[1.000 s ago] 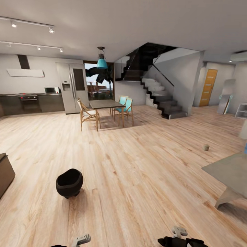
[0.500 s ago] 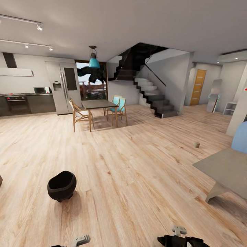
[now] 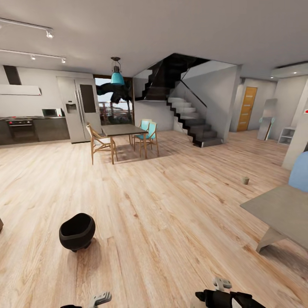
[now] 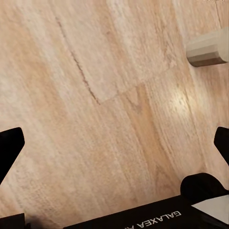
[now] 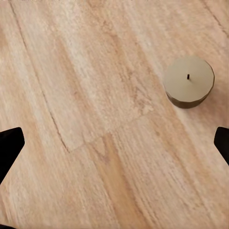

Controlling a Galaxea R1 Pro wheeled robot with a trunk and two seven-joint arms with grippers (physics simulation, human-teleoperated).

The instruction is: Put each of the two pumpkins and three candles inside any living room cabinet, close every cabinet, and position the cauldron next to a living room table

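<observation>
The black cauldron (image 3: 77,231) stands on the wood floor at the lower left of the head view. The grey table (image 3: 280,209) is at the right edge, well apart from it. One small candle (image 3: 245,180) sits on the floor beyond the table's far corner. In the right wrist view a tan candle (image 5: 189,81) stands upright on the planks, ahead of my open right gripper (image 5: 114,148) and untouched. My left gripper (image 4: 114,148) is open over bare floor. Both grippers, left (image 3: 100,298) and right (image 3: 220,284), peek in at the head view's lower edge. The pumpkins are out of view.
A dark sliver of the cabinet (image 3: 1,225) shows at the left edge. A blue sofa (image 3: 300,171) rises behind the table. Far off are a dining table with chairs (image 3: 122,130), a kitchen and stairs (image 3: 192,122). A pale cylindrical shape (image 4: 207,47) lies at the left wrist view's edge.
The head view swung to the right a second ago, then held still. The right gripper has risen slightly higher in the picture. The cauldron and candle have not moved on the floor.
</observation>
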